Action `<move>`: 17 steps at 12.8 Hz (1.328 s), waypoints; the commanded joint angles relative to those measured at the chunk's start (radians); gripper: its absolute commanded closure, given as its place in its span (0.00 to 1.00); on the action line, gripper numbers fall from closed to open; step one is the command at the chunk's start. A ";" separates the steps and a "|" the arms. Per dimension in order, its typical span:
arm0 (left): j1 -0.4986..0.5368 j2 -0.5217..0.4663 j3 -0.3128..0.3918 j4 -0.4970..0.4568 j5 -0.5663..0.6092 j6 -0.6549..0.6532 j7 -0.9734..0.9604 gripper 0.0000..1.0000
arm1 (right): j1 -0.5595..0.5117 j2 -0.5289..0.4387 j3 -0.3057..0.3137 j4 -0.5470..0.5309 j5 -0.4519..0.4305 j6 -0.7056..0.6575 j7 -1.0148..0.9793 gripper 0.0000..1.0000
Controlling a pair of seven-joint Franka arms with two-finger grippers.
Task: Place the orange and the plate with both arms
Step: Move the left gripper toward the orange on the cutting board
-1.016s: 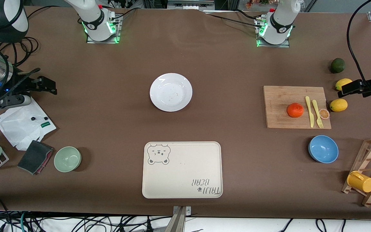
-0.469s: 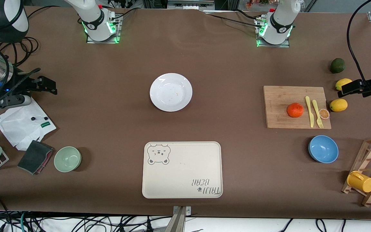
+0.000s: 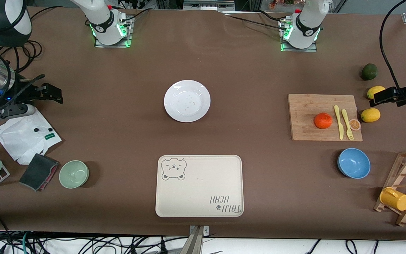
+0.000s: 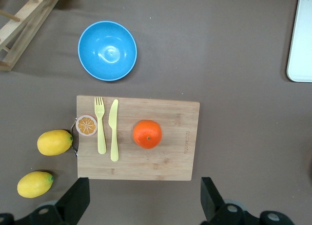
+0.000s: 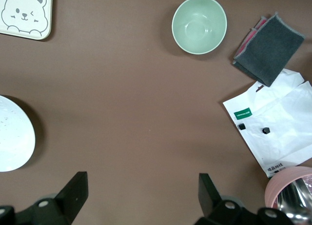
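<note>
On cutting board (image 3: 308,118): orange (image 3: 323,120), beside yellow knife (image 3: 338,121) and fork (image 3: 346,124). Plate (image 3: 187,101) mid-table, bare. Blue bowl (image 3: 354,163), green bowl (image 3: 74,174), bear tray (image 3: 199,186) hold nothing. Left gripper (image 4: 144,205) over board edge, right gripper (image 5: 141,200) over bare table; both wide open, empty.

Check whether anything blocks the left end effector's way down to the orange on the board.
Nothing visible does. The orange sits alone on the board, apart from the knife and fork beside it and a cut orange slice. The left end effector is open, up in the air over the board's edge.
</note>
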 commanded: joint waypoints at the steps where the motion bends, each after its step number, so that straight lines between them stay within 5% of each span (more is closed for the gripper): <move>1: -0.005 0.009 -0.004 0.024 -0.014 -0.023 0.011 0.00 | 0.003 -0.004 0.000 0.009 -0.008 -0.018 -0.001 0.00; 13: -0.008 0.101 -0.029 -0.048 0.025 -0.020 0.003 0.00 | 0.001 -0.006 -0.005 0.008 -0.006 -0.017 -0.009 0.00; 17: -0.025 0.107 -0.029 -0.250 0.067 0.207 0.006 0.00 | 0.001 -0.004 -0.005 0.006 -0.006 -0.017 -0.009 0.00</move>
